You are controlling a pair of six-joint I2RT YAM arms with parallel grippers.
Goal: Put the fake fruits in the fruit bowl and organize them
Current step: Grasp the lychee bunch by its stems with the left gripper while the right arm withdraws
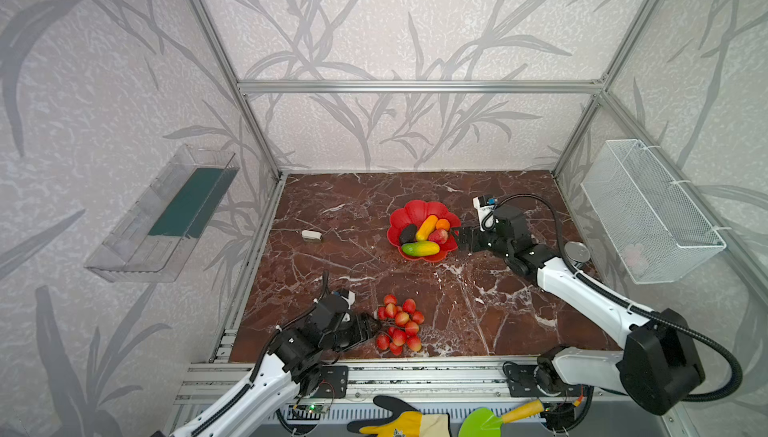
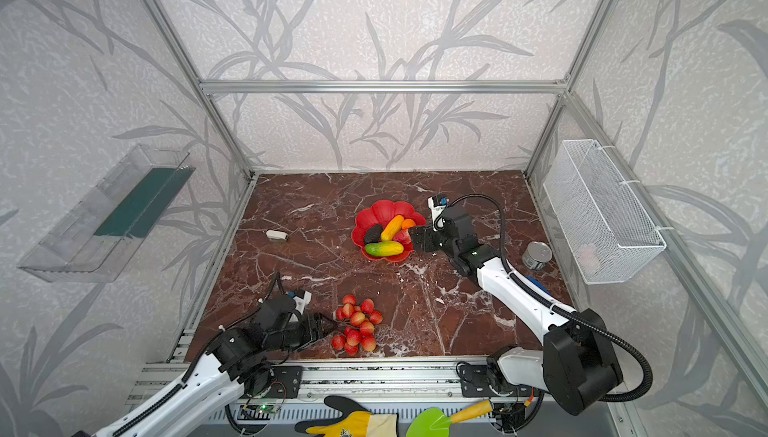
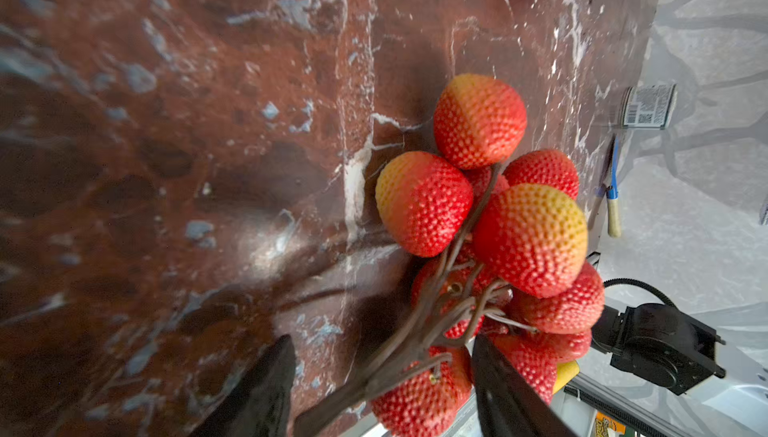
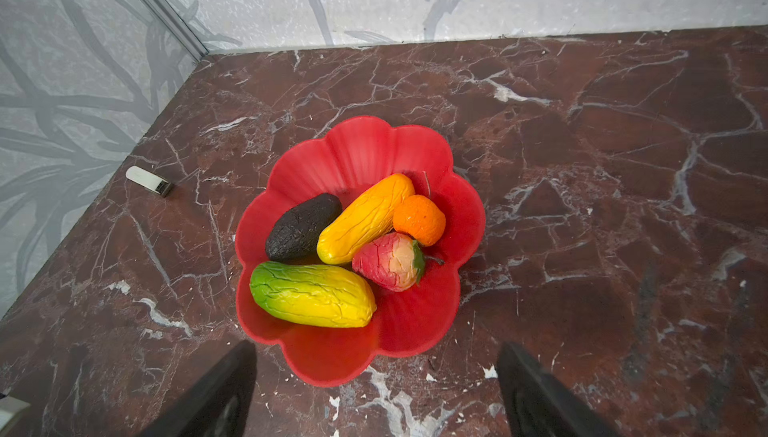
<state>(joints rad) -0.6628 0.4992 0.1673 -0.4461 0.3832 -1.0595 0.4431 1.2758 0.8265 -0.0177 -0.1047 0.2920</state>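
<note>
My left gripper, unclenched, straddles the stem of the red berry bunch; my right gripper, released, empty, sits beside the fruit bowl.

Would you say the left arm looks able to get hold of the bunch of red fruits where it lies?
Probably yes: the left end effector is open at the bunch of red fruits, its fingers either side of the brown stem, with nothing else between them; closing there should catch it.
</note>
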